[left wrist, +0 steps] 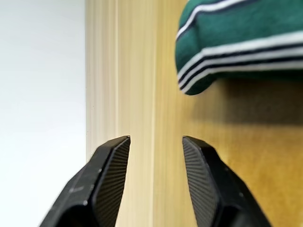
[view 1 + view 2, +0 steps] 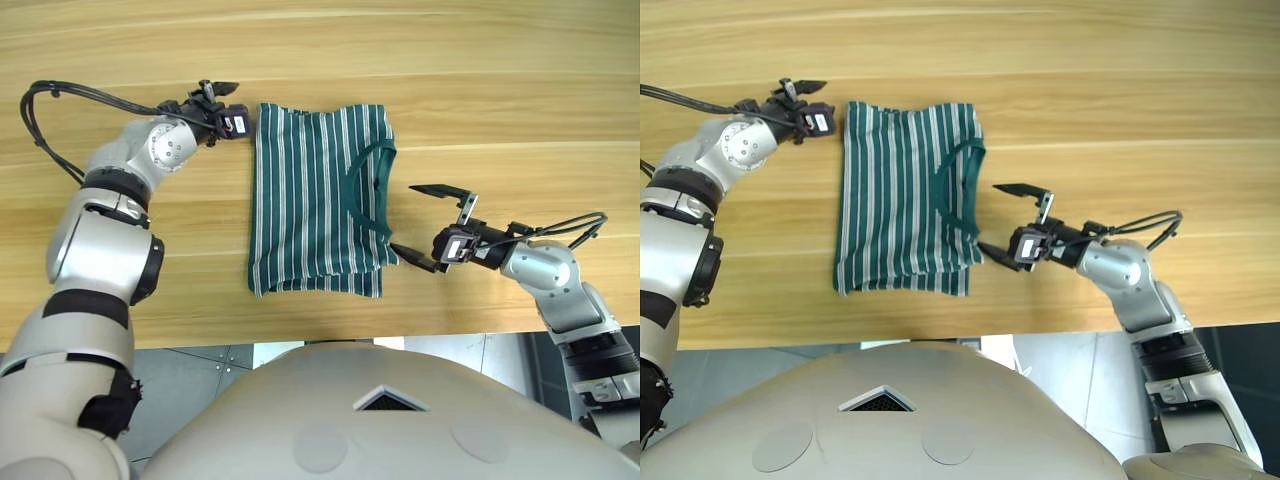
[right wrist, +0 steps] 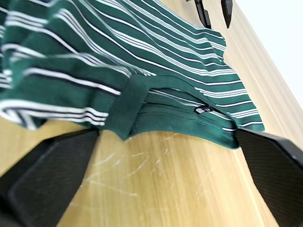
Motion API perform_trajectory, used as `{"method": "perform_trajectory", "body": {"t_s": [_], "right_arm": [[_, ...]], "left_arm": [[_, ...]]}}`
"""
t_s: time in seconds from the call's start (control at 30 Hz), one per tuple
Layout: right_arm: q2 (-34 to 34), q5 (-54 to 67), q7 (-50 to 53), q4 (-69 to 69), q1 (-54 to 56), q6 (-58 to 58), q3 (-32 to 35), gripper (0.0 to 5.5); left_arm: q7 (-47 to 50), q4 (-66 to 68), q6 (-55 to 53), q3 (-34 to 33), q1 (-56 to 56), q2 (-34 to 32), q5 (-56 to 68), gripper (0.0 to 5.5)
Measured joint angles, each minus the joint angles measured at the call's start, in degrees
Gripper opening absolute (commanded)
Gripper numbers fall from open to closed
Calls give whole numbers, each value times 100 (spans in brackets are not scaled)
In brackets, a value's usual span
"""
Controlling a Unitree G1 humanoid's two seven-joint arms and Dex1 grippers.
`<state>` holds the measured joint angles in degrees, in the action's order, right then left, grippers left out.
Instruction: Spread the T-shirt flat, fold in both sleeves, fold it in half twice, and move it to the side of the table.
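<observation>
A: While the right end effector [image 2: 402,217] sits nearest, which way does the shirt lie from it?

B: Straight ahead of its fingers, on its left. The shirt [image 2: 315,200] lies on the worktop [image 2: 500,80] as a folded rectangle. Its long axis runs crosswise to that end effector's reach, from the near edge away to the far edge.

A: How wide is it set?

B: Fingers spread far apart, nothing between them. The nearer finger comes right up to the shirt's near corner. I can't tell whether it touches. The farther finger hangs level with the collar [image 3: 125,106], just off the edge. The collar side faces this end effector.

A: And beyond the shirt?

B: The left end effector [image 1: 156,142] is at the opposite far corner, just beside it. Its fingers are moderately apart and hold nothing. The corner sits ahead of them and off to one side, not between them.

A: Which arm is nearer, then?

B: Both are close to a corner, placed diagonally across the shirt. The right looks a shade closer to cloth. My guess is that a halving across the long axis is what remains. If so, each end effector needs to straddle an edge before closing, and neither does yet.
</observation>
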<state>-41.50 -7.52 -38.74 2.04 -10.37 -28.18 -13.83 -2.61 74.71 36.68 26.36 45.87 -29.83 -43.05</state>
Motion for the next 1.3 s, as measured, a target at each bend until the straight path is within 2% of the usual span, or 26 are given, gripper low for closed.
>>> {"method": "perform_trajectory", "body": {"t_s": [0.1,0.2,0.27,0.4,0.47,0.57,0.7,0.73,0.87,1.03,1.3], "right_arm": [[0,38,-5,-5,-16,45,79,536],[-8,29,131,-153,17,175,341,536],[-100,189,124,-79,-105,164,619,536],[-512,608,120,-10,-473,117,1502,536],[-607,713,21,83,-671,62,1644,536],[-792,962,-477,523,-1232,-219,1613,536],[-1162,1000,-1072,831,-1805,-462,1388,536],[-1172,1002,-1216,908,-1841,-466,1241,536],[-1099,1029,-1390,960,-1775,-394,835,536],[-581,719,-1358,701,-1187,-138,200,536],[-121,514,-1125,331,-474,52,-154,536]], "left_arm": [[594,43,-311,212,242,-29,-249,205],[547,39,51,236,307,-144,-219,205],[-71,2,571,117,226,-341,134,205],[-1882,-92,1519,-733,-321,-1024,1545,205],[-2684,-291,1826,-1066,-543,-1285,2257,205],[-4537,-1488,2192,-1326,-1668,-1681,4069,205],[-5842,-3546,2139,-1086,-3639,-2450,5350,205],[-5945,-4143,2060,-1006,-4166,-2608,5397,205],[-6018,-5235,1723,-854,-4849,-2663,5290,205],[-5735,-5619,1540,-663,-4891,-2231,4534,205],[-5345,-5884,1555,-543,-4883,-2067,3998,205]]}}
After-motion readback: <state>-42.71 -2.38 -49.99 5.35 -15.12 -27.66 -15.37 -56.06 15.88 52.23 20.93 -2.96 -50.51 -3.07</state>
